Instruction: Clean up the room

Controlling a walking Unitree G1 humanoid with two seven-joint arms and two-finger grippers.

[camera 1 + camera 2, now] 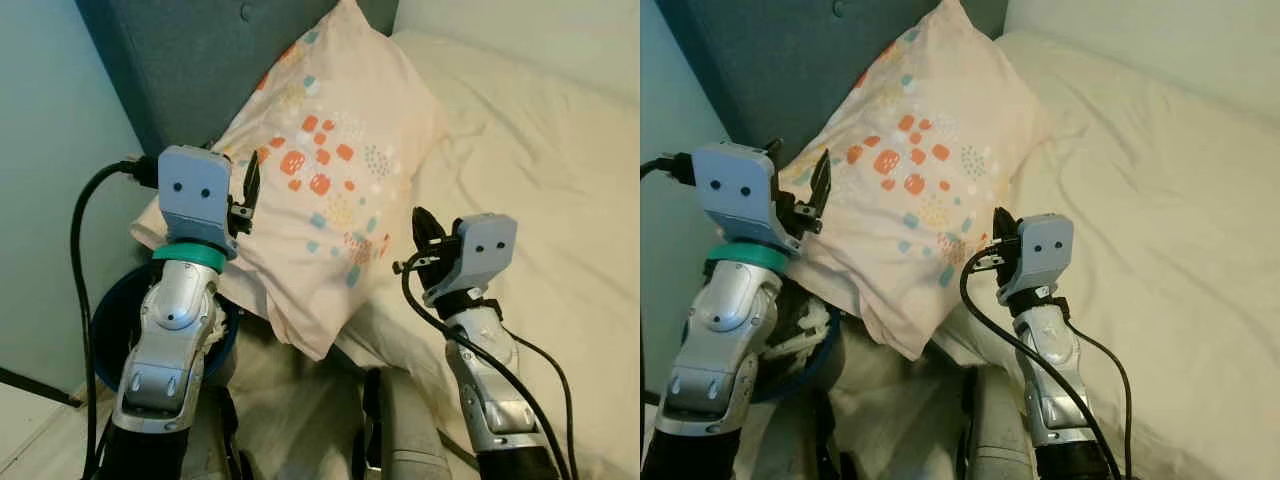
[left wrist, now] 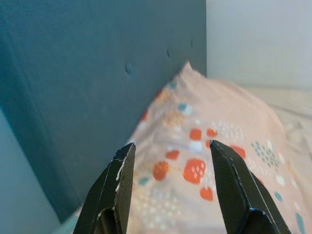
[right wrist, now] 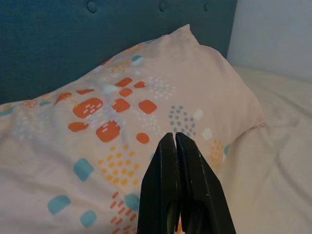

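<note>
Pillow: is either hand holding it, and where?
Neither. The left hand is open in front of the pillow; the right hand is shut, empty, near its lower edge.

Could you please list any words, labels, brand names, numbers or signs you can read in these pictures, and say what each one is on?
None: no readable text in any view.
The pillow carries only a pattern of orange, teal and yellow blotches and dots, no letters.
The headboard shows plain buttoned fabric.
The left gripper and right gripper housings bear only small dark round marks, no lettering.
</note>
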